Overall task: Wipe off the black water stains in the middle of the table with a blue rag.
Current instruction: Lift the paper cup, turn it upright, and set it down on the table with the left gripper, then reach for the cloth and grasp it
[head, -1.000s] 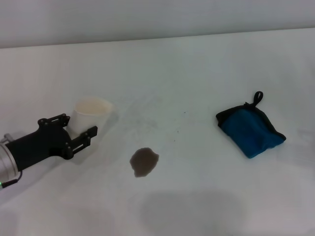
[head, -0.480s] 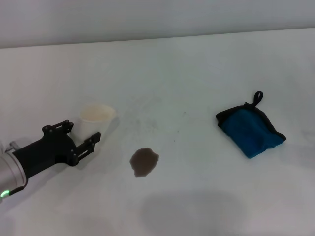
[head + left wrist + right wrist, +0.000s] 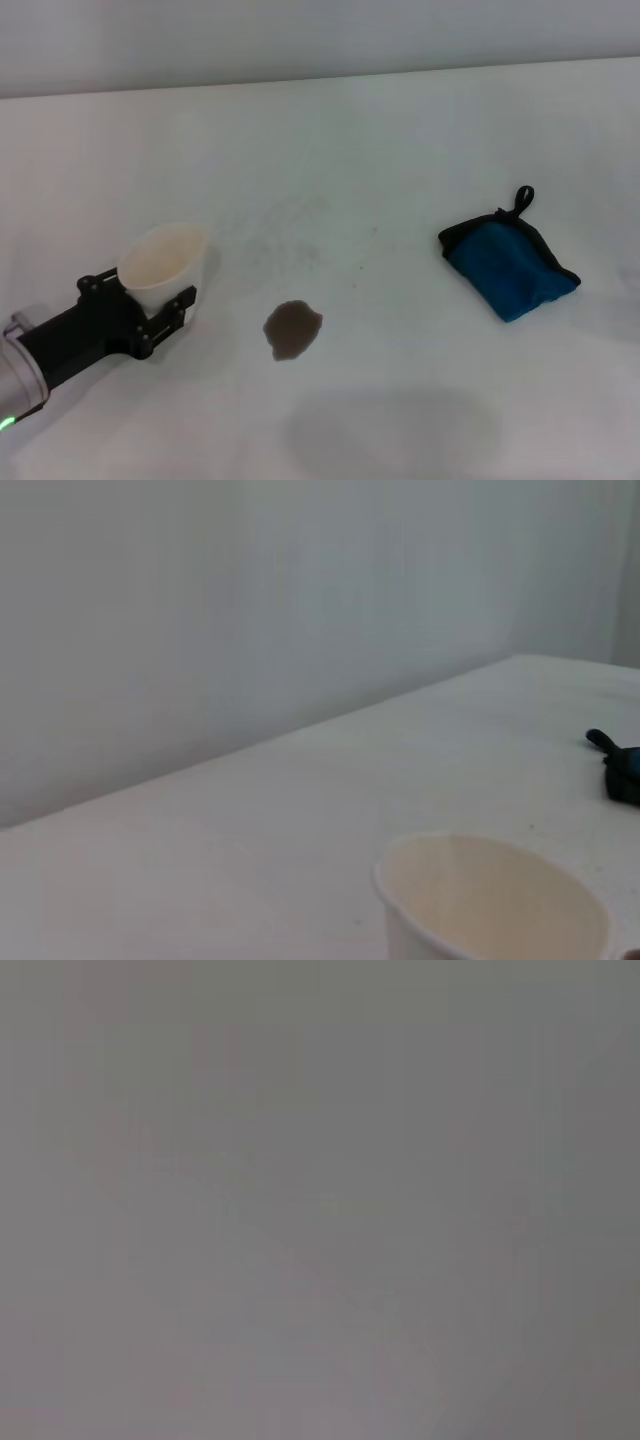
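Tilted now and pulled leftward, the cup (image 3: 162, 265) sits clamped in the left hand (image 3: 140, 305), clearing room; the brown stain sits mid-counter (image 3: 400, 130), unwiped, blue rag (image 3: 509, 264) lying untouched well right.

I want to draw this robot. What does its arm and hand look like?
Only the left arm shows. Its left gripper is matte black with two flat, angular fingers dotted with small screws. Behind it comes a round silver-grey sleeve with a tiny green light. A short black cable shows.
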Controlling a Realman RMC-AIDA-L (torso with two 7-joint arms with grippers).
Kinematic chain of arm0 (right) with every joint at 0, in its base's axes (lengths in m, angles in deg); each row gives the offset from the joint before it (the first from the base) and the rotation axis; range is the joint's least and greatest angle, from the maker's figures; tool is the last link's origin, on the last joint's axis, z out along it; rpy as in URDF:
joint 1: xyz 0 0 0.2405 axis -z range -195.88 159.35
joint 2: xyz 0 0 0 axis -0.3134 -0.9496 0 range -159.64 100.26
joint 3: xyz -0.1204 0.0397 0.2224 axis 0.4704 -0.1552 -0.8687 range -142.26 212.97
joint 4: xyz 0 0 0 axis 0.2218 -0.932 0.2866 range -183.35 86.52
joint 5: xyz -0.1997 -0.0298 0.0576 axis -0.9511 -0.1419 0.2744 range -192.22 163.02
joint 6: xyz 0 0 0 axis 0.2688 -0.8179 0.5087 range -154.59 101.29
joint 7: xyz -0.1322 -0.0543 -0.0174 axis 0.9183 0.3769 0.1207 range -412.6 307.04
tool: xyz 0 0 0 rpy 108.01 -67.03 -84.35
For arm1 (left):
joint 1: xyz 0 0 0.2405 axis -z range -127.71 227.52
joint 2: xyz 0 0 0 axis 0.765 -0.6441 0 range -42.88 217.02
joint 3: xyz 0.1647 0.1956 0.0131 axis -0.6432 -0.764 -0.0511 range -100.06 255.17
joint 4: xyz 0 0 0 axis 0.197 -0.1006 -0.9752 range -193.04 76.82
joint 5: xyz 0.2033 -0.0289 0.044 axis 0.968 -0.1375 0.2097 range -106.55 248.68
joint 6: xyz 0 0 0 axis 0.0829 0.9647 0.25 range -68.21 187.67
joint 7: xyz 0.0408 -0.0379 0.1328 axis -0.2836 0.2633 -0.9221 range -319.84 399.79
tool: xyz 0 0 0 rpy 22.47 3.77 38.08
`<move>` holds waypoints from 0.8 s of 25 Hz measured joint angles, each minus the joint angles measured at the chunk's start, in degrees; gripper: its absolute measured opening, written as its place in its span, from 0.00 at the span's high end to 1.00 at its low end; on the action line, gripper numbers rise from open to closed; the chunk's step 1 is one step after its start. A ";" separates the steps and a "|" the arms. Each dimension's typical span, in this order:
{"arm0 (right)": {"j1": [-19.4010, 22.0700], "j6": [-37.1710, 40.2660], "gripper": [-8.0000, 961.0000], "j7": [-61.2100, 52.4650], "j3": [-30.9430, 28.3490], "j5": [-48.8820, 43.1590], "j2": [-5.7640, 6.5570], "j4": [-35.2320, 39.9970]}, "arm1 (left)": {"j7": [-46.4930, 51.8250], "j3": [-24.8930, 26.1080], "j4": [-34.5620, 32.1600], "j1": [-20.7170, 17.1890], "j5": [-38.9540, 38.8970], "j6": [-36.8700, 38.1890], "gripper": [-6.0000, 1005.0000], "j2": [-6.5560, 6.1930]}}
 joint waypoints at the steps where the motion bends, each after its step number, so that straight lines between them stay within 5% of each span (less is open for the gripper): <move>1: -0.03 0.03 0.49 0.02 0.01 0.00 0.00 0.02 | -0.76 -0.01 -0.52 -0.48 -0.80 -0.10 0.49 -0.03; 8: -0.12 0.08 0.49 0.05 0.09 0.00 0.06 0.08 | -0.96 -0.04 -0.80 -0.64 -2.32 -0.72 0.48 -0.09; 13: -0.12 0.08 0.49 0.05 0.18 0.00 0.09 0.08 | -0.71 -0.01 -0.86 -0.18 -2.17 -1.40 0.33 -0.10; 16: -0.12 0.08 0.50 0.05 0.20 0.00 0.09 0.08 | -0.84 0.00 -0.89 -0.26 -2.11 -1.61 0.12 -0.07; 20: -0.12 0.08 0.50 0.10 0.19 0.00 0.09 0.42 | -1.00 0.01 -0.98 -0.75 -2.37 -1.62 0.13 -0.02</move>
